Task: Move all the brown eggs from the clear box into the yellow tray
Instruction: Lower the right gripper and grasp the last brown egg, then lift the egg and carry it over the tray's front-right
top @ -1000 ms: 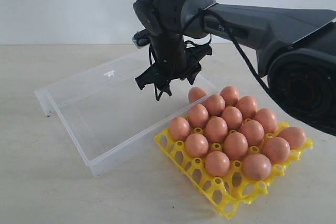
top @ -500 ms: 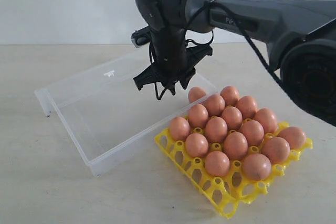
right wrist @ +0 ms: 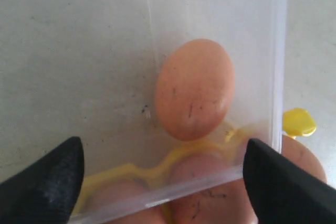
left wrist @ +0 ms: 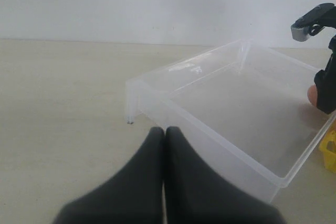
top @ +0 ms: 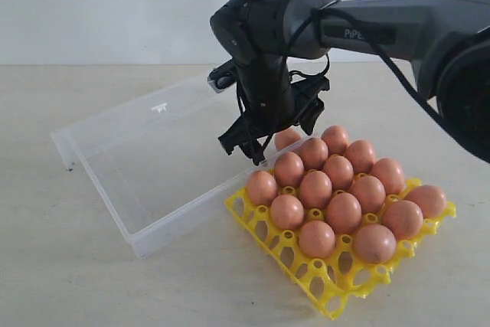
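one clear box (top: 115, 151), thin glossy plastic, sits just beside the yellow lattice tray (top: 331, 296), likely to keep hops short. right gripper (right wrist: 165, 179) hangs spread wide, empty, lined up to straddle the target. left gripper (left wrist: 164, 145) pinched closed, idle. last brown egg (right wrist: 194, 90), smooth speckled oval, lies in the box's tray-side corner.

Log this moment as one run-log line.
right tool: open, above brown egg in clear box | left tool: shut, outside box | yellow tray: holds other eggs | step: egg not gripped
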You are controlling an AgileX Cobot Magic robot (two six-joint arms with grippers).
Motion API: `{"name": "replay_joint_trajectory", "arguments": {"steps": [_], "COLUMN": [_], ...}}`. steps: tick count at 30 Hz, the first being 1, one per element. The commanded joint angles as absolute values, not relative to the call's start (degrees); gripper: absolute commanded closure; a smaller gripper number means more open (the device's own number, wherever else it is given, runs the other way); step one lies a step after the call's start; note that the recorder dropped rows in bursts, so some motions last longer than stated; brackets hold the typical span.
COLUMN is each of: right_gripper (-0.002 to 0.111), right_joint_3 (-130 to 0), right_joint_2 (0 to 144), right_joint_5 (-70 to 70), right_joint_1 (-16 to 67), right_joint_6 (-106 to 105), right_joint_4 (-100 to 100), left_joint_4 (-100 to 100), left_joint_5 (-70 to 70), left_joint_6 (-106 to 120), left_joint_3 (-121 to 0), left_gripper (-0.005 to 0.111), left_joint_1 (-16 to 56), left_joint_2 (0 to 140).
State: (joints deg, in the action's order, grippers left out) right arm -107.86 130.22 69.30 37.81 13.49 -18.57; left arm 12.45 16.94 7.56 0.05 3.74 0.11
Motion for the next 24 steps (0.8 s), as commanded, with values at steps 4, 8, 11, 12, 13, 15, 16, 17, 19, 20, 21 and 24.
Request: {"name": "replay_joint_trajectory", "arguments": {"steps": [4,8,11,12,13,15,16,17,19,20,21,24], "right_gripper": [0.033,0.033,0.033,0.033,0.033,0.033,0.033,0.033,0.033,0.033,0.033,0.055], "right_joint_3": [-107.76,-107.76,-107.76,-107.76,-107.76,-107.76,-107.76,-107.76,-107.76,-107.76,-107.76,-107.76], "right_joint_2": [131.13,131.49,131.86,132.07,132.3,133.13,133.53,133.87,134.83,135.13,135.39,135.93], "right_joint_5": [67.48,64.82,63.49,63.5,63.37,63.37,63.37,63.37,62.92,62.92,62.33,60.61], "right_joint_1": [37.57,37.57,37.57,37.57,37.57,37.57,37.57,37.57,37.57,37.57,37.57,37.57], "right_joint_6": [15.17,17.67,17.67,17.67,17.67,17.99,17.99,17.99,18.11,18.25,18.57,20.6], "right_joint_4": [-19.61,-21.04,-21.15,-21.29,-21.29,-21.93,-22.82,-23.24,-24.99,-25.16,-25.4,-25.4], "left_joint_4": [12.72,12.72,12.72,12.72,12.72,12.72,12.72,12.72,12.72,12.72,12.72,12.72], "left_joint_5": [16.95,16.95,16.95,16.95,16.95,16.95,16.95,16.95,16.95,16.95,16.95,16.95], "left_joint_6": [7.58,7.58,7.58,7.58,7.58,7.58,7.58,7.58,7.58,7.58,7.58,7.58], "left_joint_3": [0.0,0.0,0.0,0.0,0.0,0.0,0.0,0.0,0.0,0.0,0.0,0.0], "left_gripper": [0.111,0.111,0.111,0.111,0.111,0.111,0.111,0.111,0.111,0.111,0.111,0.111], "left_joint_1": [4.06,4.06,4.06,4.06,4.06,4.06,4.06,4.06,4.06,4.06,4.06,4.06], "left_joint_2": [0.0,0.0,0.0,0.0,0.0,0.0,0.0,0.0,0.0,0.0,0.0,0.0]}}
